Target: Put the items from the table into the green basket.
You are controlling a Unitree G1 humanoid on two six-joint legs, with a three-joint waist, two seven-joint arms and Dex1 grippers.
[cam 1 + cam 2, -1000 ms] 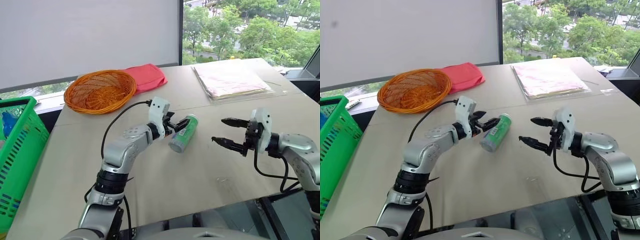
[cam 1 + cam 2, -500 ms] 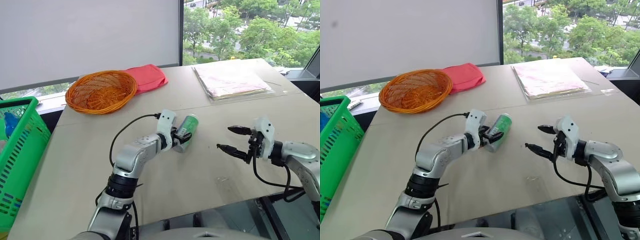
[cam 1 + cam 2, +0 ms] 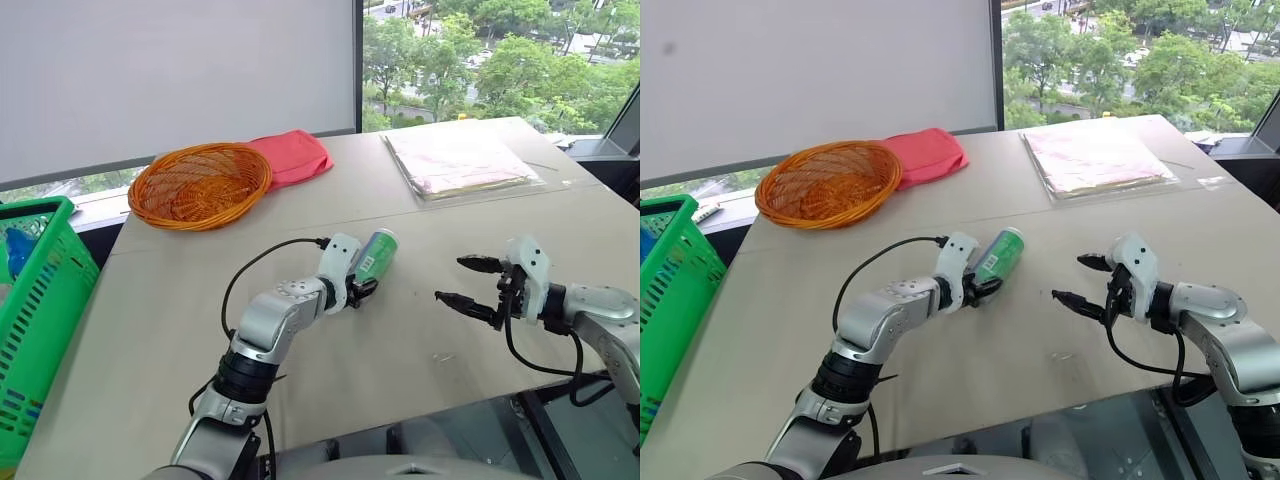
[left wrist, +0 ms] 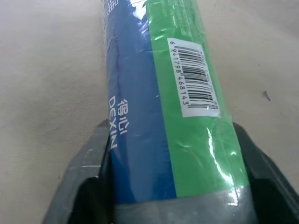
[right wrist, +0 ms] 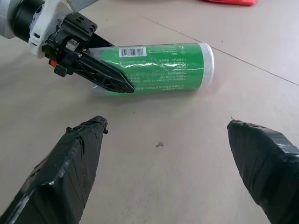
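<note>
Plastic-wrapped roll: lying on its side on the table, not yet lifted.
Left gripper: fingers set on both sides of the roll's near end; a firm grip cannot be confirmed.
Right gripper: spread wide, nothing held.
Green basket: well apart at the left; its contents are hard to make out.
Remaining: roll to be carried over.

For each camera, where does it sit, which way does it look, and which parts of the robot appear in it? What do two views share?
Head views: from the head, down over the table; both arms, basket.
Left wrist view: along the left hand, its fingers on either side of the lying roll.
Right wrist view: along the open right hand toward the same roll and the left hand.
Shared: all views show the roll.
</note>
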